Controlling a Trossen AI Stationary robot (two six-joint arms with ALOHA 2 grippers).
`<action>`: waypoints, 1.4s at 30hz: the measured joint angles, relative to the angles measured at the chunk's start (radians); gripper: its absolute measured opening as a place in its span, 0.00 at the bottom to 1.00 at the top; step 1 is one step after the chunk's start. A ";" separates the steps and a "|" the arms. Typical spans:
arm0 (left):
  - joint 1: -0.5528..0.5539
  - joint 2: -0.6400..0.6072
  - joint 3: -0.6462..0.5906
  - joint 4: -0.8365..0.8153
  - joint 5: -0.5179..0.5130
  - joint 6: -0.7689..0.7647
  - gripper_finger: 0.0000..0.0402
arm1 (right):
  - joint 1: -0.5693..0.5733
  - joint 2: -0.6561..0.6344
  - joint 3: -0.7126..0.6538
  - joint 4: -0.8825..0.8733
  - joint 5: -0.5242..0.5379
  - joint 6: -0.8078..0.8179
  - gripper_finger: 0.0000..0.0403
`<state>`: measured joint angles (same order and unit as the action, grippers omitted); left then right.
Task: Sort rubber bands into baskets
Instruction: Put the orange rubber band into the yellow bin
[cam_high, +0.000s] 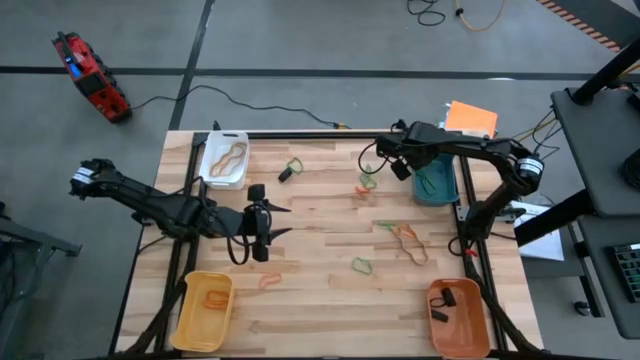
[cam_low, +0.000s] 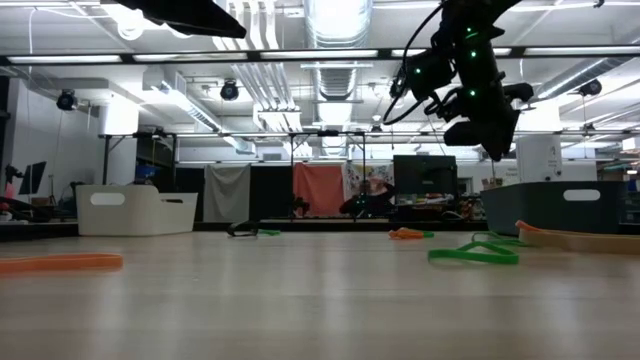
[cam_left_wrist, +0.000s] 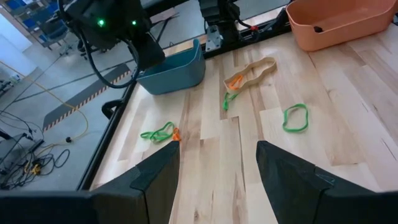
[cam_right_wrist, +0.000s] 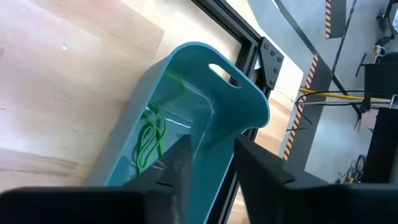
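Observation:
My right gripper hangs over the teal basket at the far right, fingers slightly open with nothing between them. Green rubber bands lie on the teal basket's floor. My left gripper waits open above the table's left middle, holding nothing. The white basket holds a tan band, the yellow basket orange bands, the orange basket black ones. Loose bands lie flat on the wood: a tan, orange and green cluster, green ones, an orange one.
A small green and orange pair of bands lies just left of the teal basket. A small black band lies near the white basket. A black frame rail runs close behind the teal basket. Bare wood spans the table's middle and near edge.

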<state>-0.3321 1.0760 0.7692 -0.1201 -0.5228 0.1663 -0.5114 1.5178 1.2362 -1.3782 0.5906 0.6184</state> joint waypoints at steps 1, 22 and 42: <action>0.000 0.000 0.000 0.000 0.000 -0.003 0.49 | 0.000 0.000 0.000 0.000 0.000 0.000 0.30; -0.007 0.000 0.000 -0.223 0.162 -0.400 0.49 | 0.334 -0.045 0.000 0.139 -0.049 0.075 0.48; -0.123 0.039 0.000 -0.309 0.233 -0.773 0.49 | 0.788 -0.059 0.000 0.592 -0.041 -0.079 0.48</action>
<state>-0.4553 1.1154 0.7692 -0.4287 -0.2894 -0.6071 0.2765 1.4591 1.2362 -0.7859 0.5499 0.5393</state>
